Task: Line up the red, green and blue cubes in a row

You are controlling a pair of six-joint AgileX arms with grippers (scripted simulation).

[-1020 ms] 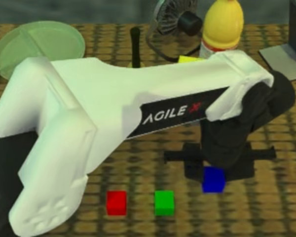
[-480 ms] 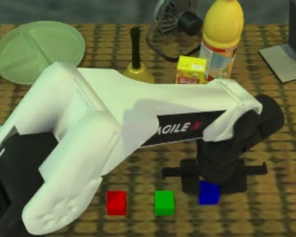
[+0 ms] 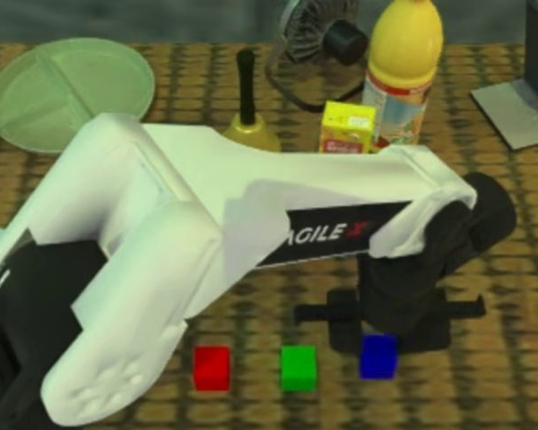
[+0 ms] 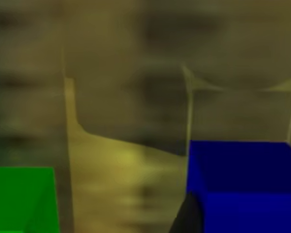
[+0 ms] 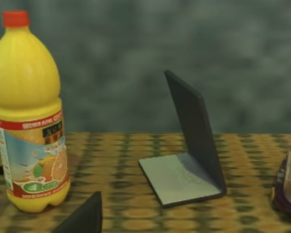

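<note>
Three cubes, one of each colour, face you: the blue cube (image 3: 377, 356) sits under your left hand (image 3: 381, 333), the green cube (image 3: 298, 367) just beside it, the red cube (image 3: 212, 367) beyond that. All lie flat, edges square to the row; a cube has no long axis. You cannot tell how wide the hand stands. Your right hand is out of sight.

green cube (image 4: 20, 198), blue cube (image 4: 242, 184) – apart, woven table (image 4: 126, 174)
</note>
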